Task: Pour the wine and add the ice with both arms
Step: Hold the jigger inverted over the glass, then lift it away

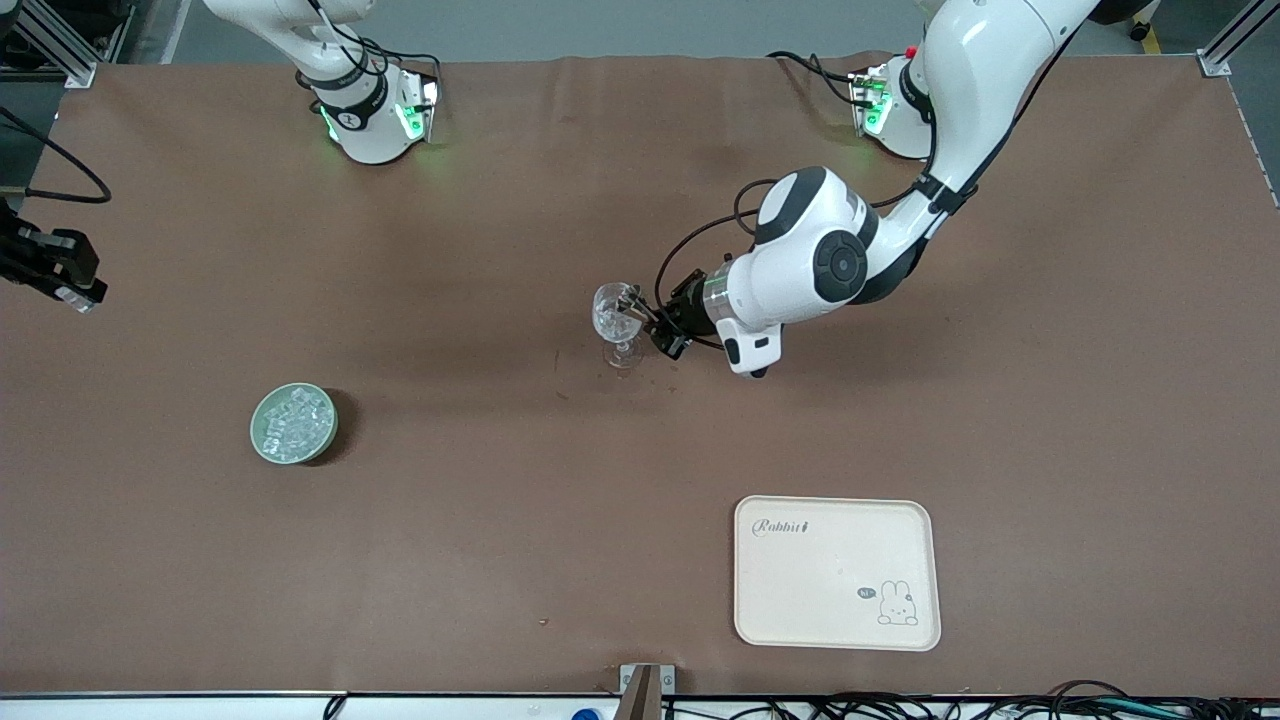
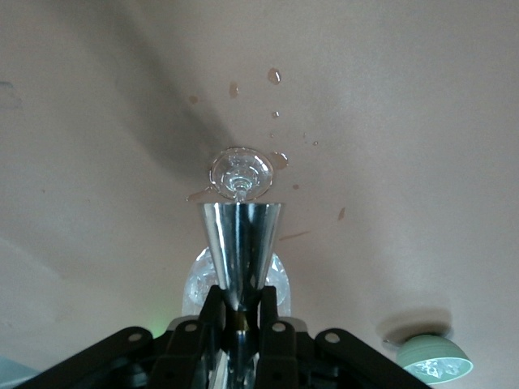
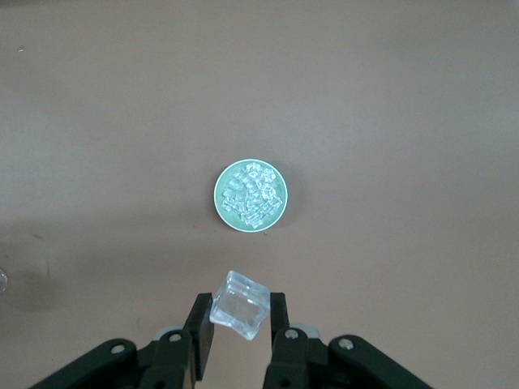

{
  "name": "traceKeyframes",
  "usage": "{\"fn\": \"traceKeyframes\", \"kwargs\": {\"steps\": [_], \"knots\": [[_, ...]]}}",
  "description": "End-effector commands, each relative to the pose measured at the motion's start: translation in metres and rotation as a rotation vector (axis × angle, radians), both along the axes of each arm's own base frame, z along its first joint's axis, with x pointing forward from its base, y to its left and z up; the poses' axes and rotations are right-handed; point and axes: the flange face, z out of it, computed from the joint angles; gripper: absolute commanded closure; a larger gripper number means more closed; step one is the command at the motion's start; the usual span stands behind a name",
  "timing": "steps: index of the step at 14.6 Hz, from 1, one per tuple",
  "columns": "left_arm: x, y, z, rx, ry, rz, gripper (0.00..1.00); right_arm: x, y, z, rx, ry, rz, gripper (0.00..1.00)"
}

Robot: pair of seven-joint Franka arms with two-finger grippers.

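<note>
A clear stemmed wine glass (image 1: 618, 325) stands mid-table; in the left wrist view its foot (image 2: 241, 173) shows past a silver metal cone cup (image 2: 241, 239). My left gripper (image 1: 643, 320) (image 2: 241, 301) is shut on that cup's narrow end and holds it at the glass's bowl. I cannot tell whether any wine is in the glass. My right gripper (image 1: 82, 295) (image 3: 240, 314) hangs high over the table at the right arm's end, shut on one clear ice cube (image 3: 239, 308). More ice fills a small green bowl (image 1: 293, 424) (image 3: 250, 195).
A cream tray (image 1: 837, 572) with a rabbit print lies near the front camera toward the left arm's end. A few wet drops (image 2: 276, 76) spot the brown cloth around the glass. The green bowl (image 2: 434, 361) also shows in the left wrist view.
</note>
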Motion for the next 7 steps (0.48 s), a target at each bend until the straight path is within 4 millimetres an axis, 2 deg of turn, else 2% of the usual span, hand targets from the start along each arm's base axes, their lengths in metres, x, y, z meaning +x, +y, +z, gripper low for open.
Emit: {"fn": "traceKeyframes", "kwargs": {"steps": [1, 7], "knots": [[-0.0023, -0.0101, 0.0049, 0.019, -0.031, -0.019, 0.98, -0.0097, 0.0016, 0.0038, 0.013, -0.003, 0.009, 0.99], [-0.0070, -0.0137, 0.0128, 0.065, -0.084, -0.064, 0.98, -0.0097, 0.0016, 0.0038, 0.013, -0.003, 0.009, 0.98]]}}
